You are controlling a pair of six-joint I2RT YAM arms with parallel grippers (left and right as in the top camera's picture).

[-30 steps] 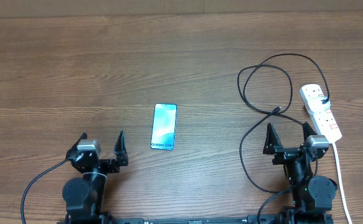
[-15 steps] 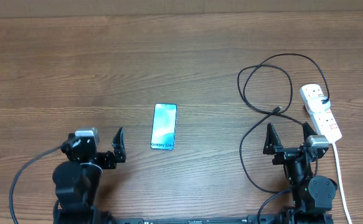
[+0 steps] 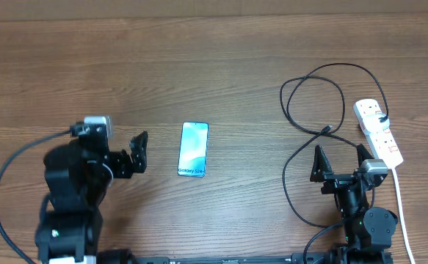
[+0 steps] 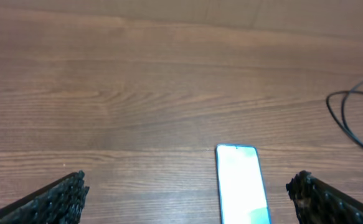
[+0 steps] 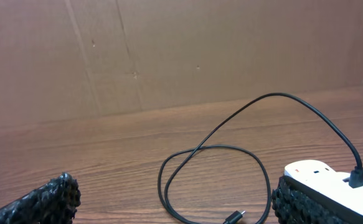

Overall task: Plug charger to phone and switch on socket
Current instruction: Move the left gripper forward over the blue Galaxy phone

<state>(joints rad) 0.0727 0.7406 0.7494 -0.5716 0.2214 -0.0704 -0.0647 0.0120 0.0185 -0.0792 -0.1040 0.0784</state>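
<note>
Lying ahead of left gripper (image 4: 188,185): phone (image 4: 242,183)

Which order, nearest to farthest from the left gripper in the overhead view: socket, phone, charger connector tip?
1. phone: mid-table, just right of the left gripper.
2. charger connector tip: well to the right, past the phone.
3. socket: by the table's right edge, just beyond the tip.
</note>
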